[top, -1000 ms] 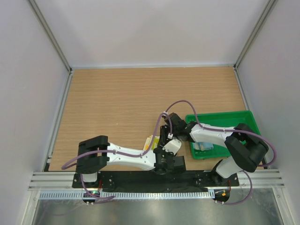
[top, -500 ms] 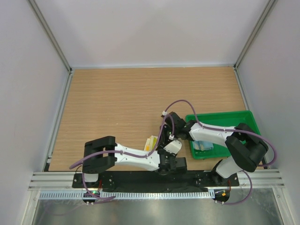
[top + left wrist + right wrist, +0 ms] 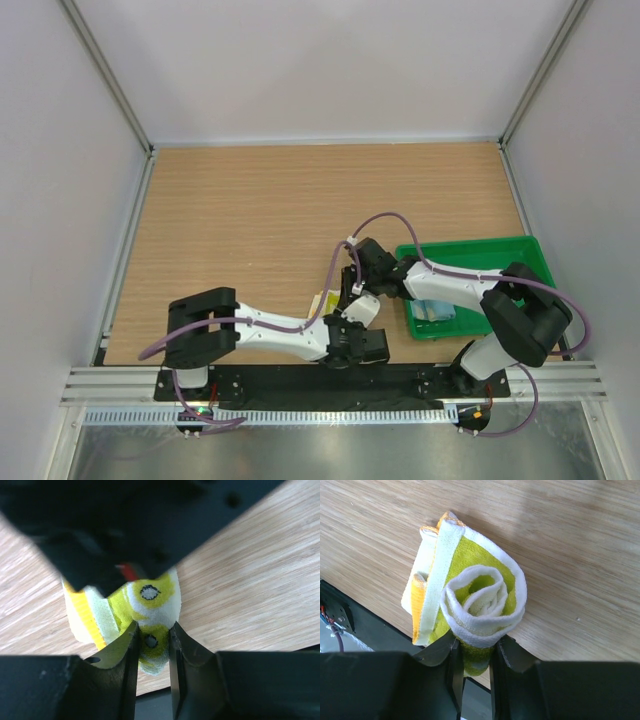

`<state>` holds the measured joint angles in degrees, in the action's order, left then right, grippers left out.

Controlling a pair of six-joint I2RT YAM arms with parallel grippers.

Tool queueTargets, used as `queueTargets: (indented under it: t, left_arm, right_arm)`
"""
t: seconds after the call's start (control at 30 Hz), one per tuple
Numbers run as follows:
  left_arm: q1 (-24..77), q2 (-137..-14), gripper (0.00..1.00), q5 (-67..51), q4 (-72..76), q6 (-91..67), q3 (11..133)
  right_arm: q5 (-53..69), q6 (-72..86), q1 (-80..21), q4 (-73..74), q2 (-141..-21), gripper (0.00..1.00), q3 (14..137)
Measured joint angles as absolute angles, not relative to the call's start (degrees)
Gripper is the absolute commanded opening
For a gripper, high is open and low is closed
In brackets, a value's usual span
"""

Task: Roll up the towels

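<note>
The pale yellow cloth towel with lime-green and orange patches (image 3: 480, 595) lies coiled on the wooden table (image 3: 250, 220), at the lower centre of the overhead view. The left gripper (image 3: 152, 630) and right gripper (image 3: 474, 642) each clamp it. The roll looks nearly finished, so the next move is likely the right gripper opening to let go of the towel.

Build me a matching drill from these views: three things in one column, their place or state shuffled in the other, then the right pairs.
Column one
1. yellow towel
2. blue towel
3. green tray

Column two
A. lying inside the tray
B. sitting at the right of the table
C. partly rolled, pinched over bare wood

Pairs: 1-C, 2-A, 3-B
</note>
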<state>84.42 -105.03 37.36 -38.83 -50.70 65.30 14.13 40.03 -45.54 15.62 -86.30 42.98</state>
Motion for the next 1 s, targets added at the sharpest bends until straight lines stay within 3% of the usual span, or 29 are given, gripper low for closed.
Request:
queueTargets:
  t: [0.07, 0.2, 0.3, 0.43, 0.57, 1.0]
  left_arm:
    - [83.8, -103.3, 0.06, 36.3, -36.8, -50.8, 63.4]
    - [81.7, -98.7, 0.05, 33.1, -32.0, -50.8, 58.7]
    - [80.5, -95.9, 0.04, 31.4, -28.8, -50.9, 55.4]
    - [79.3, -93.2, 0.04, 29.8, -25.6, -50.9, 52.4]
    - [78.1, -90.8, 0.04, 28.3, -22.9, -50.9, 49.6]
    - [68.2, -76.3, 0.03, 14.7, -7.6, -53.8, 33.5]
  right_arm:
    - [14.1, 40.1, -45.5, 15.7, -86.4, 0.11, 43.1]
    - [14.1, 40.3, -45.5, 15.9, -87.6, 0.48, 43.8]
    - [14.2, 40.3, -45.0, 16.8, -88.6, 0.67, 44.4]
    - [14.3, 39.7, -43.0, 19.9, -89.0, 0.78, 46.5]
    - [13.5, 38.7, -39.4, 24.1, -89.0, 0.84, 50.2]
    - [11.1, 37.1, -34.0, 28.4, -84.0, 0.85, 55.7]
